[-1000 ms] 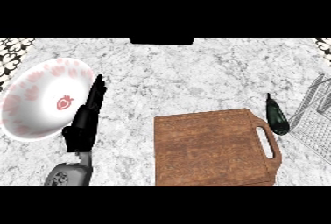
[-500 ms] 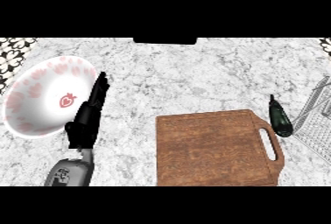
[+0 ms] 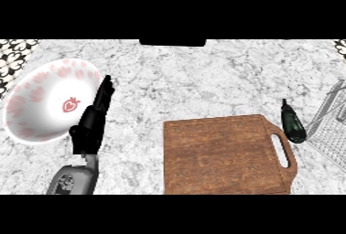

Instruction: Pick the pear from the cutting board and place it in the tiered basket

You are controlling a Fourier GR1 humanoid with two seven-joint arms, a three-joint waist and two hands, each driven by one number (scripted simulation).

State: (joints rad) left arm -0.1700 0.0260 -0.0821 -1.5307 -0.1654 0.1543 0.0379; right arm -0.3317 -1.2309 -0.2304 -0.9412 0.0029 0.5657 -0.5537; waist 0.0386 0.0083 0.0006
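Left hand (image 3: 93, 119) at 9 o'clock, fingers straight, pointing to 12, edge-on beside the white plate (image 3: 40, 103) with pink strawberry print. Wooden cutting board (image 3: 226, 155) at 5 o'clock, bare top. Dark eggplant (image 3: 292, 124) between board handle and wire tiered basket (image 3: 331, 123) at 3 o'clock.

We are in a kitchen: a marble-patterned desk (image 3: 202, 82) carries a wooden cutting board (image 3: 226, 155) at lower right, a strawberry-printed plate (image 3: 47, 105) at left, a wire basket (image 3: 331, 123) at the right edge.
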